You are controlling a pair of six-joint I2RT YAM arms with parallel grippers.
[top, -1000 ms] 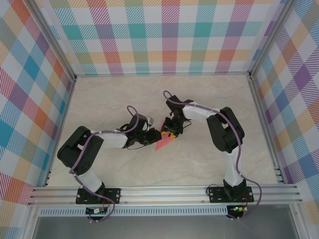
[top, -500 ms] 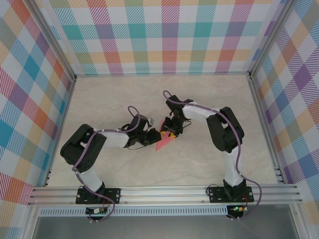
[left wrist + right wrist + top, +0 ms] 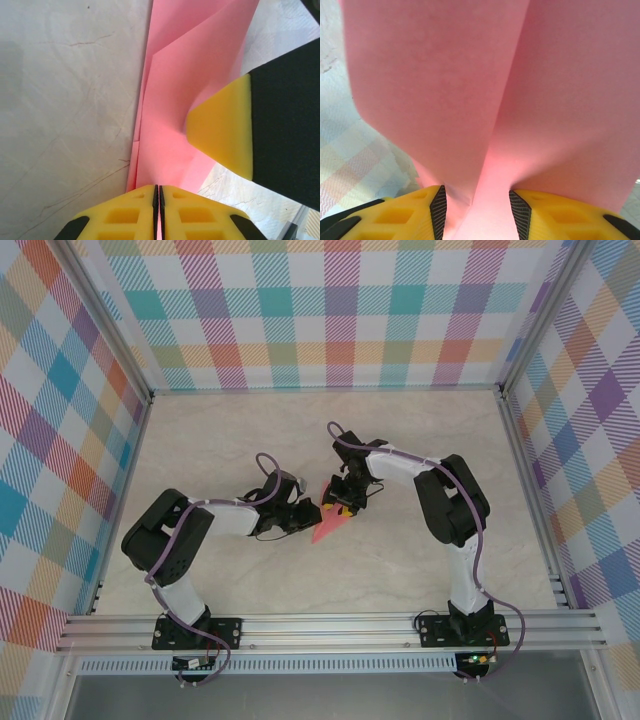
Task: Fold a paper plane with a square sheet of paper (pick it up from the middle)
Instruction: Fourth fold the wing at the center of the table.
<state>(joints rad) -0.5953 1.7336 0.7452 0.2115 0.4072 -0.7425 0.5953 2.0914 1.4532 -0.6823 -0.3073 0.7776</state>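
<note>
The salmon-pink paper plane (image 3: 325, 530) is a slim folded dart at the table's middle, its point toward the near left. In the left wrist view, my left gripper (image 3: 158, 192) is shut on the plane's (image 3: 185, 75) lower edge, yellow pads pressed together with the thin paper between them. A yellow fingertip (image 3: 222, 130) of the right gripper presses into the paper's fold from the right. In the right wrist view, my right gripper (image 3: 479, 200) stands open, pads apart, with the paper's (image 3: 435, 90) centre crease running down between them. From above, left gripper (image 3: 312, 512) and right gripper (image 3: 343, 505) meet at the paper.
The pale marble-look table (image 3: 230, 440) is walled by plaid panels (image 3: 330, 310) on three sides. An aluminium rail (image 3: 330, 625) carrying both arm bases runs along the near edge. Bare table lies all around the two grippers.
The left arm has edged slightly right toward the paper and its jaws have closed a little tighter on it. The right arm and the paper have barely moved.
</note>
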